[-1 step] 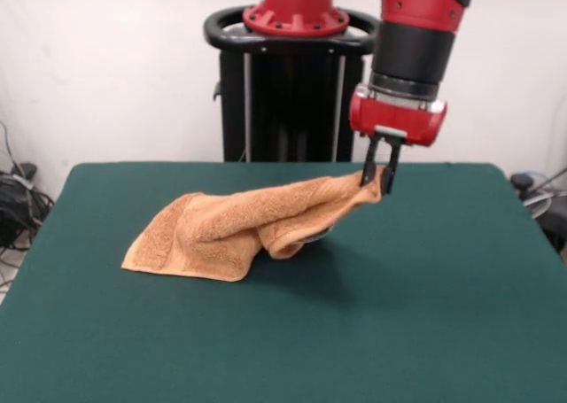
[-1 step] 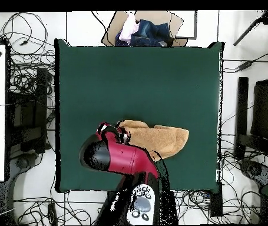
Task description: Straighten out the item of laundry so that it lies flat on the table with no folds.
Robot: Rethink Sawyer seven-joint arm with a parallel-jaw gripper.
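Towel (image 1: 221,230), orange-tan terry, bunched and folded near the table's (image 1: 425,314) middle in the front view; left end lies flat, right corner lifted clear of the green surface. Gripper (image 1: 378,174) pinches that raised corner between narrow black fingers, red arm (image 1: 416,40) descending from above, wrist roughly vertical.

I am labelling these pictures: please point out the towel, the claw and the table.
towel (image 1: 213,235), front view, the bunched middle.
claw (image 1: 378,176), front view, between its tips, shut on the towel's corner.
table (image 1: 425,314), front view, bare green surface.

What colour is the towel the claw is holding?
Light orange-tan, plain terry; the towel shows best in the front view, pinched by the claw.
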